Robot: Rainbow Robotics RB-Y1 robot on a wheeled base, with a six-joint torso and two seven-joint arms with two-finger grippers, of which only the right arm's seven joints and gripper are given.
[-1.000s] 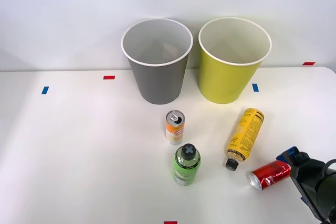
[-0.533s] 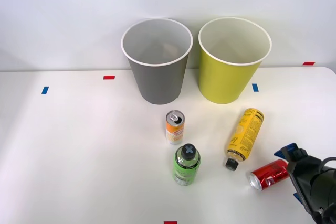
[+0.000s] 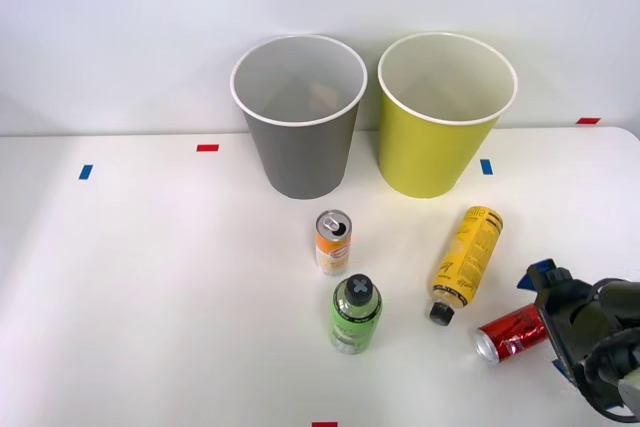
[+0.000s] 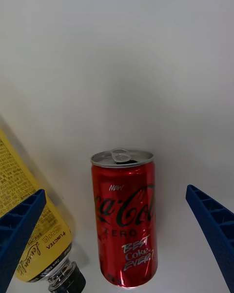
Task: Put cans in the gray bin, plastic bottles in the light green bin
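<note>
A red can (image 3: pixel 512 333) lies on its side at the table's front right, and in the wrist view the red can (image 4: pixel 124 217) sits between my open blue fingers (image 4: pixel 214 224). My right gripper (image 3: pixel 552 325) hovers at its top end, holding nothing. Just left of it lies a yellow bottle (image 3: pixel 465 257), its black cap toward me, and the yellow bottle (image 4: pixel 19 176) shows beside one finger. An orange and white can (image 3: pixel 333 242) stands upright in the middle. The green bottle (image 3: pixel 356 314) is in front of it. The gray bin (image 3: pixel 300 127) and light green bin (image 3: pixel 440 122) stand at the back.
Small red and blue tape marks (image 3: pixel 207 148) dot the white table (image 3: pixel 150 277). The table's right edge runs close behind my arm. A pale wall rises behind the bins.
My right gripper has shifted slightly left and farther over the red can's top end while turning. The cans, bottles and bins have not moved.
</note>
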